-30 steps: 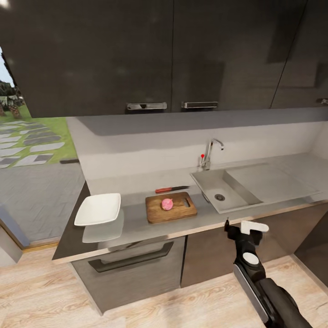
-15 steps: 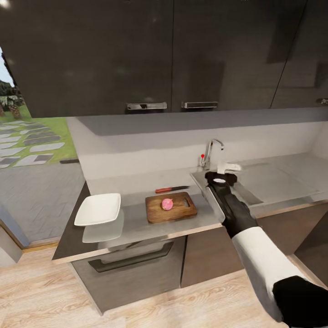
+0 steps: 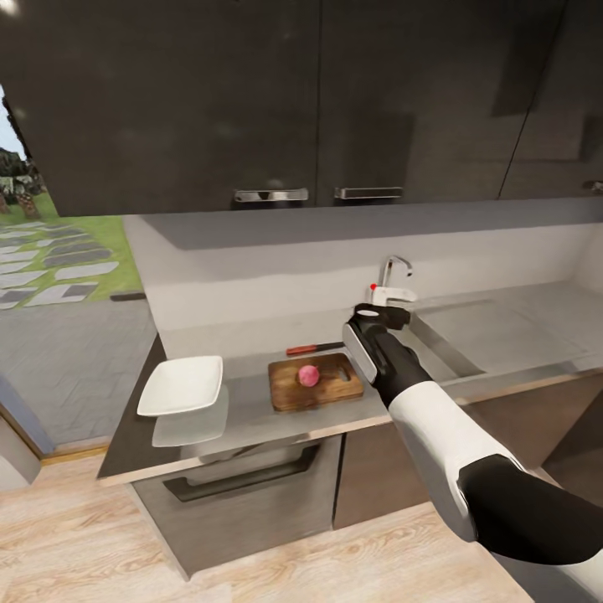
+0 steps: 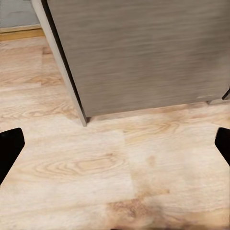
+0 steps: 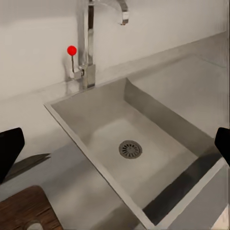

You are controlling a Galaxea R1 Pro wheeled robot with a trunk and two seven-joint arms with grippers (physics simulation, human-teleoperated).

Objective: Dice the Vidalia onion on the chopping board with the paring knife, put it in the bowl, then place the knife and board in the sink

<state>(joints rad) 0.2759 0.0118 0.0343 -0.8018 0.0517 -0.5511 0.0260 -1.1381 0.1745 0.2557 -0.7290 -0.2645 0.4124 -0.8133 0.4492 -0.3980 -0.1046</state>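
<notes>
The pinkish-red Vidalia onion (image 3: pixel 308 374) rests on the brown chopping board (image 3: pixel 289 394) on the grey countertop (image 3: pixel 251 412). Just behind the board lies the red-handled paring knife (image 3: pixel 313 347). The white bowl (image 3: pixel 181 385) stands at the counter's left end. My right gripper (image 3: pixel 387 301) hovers open and empty over the sink's (image 3: pixel 435 337) left rim, right of the board. In the right wrist view my right gripper (image 5: pixel 115 143) faces the bare sink (image 5: pixel 103 127), and a board corner (image 5: pixel 24 211) shows. My left gripper (image 4: pixel 115 143) is open above the wood floor.
A chrome tap (image 3: pixel 392 271) with a red knob (image 5: pixel 72 50) stands behind the sink. Dark wall cabinets (image 3: pixel 276 100) hang over the counter. Grey lower cabinets (image 3: pixel 243 502) face me; one cabinet front (image 4: pixel 143 52) is close to the left gripper. A drainer (image 3: pixel 511 327) lies right of the basin.
My right arm rose from below the counter's front edge and swung left over the sink, stopping near the board's right side. The onion, board, knife and bowl stayed put.
</notes>
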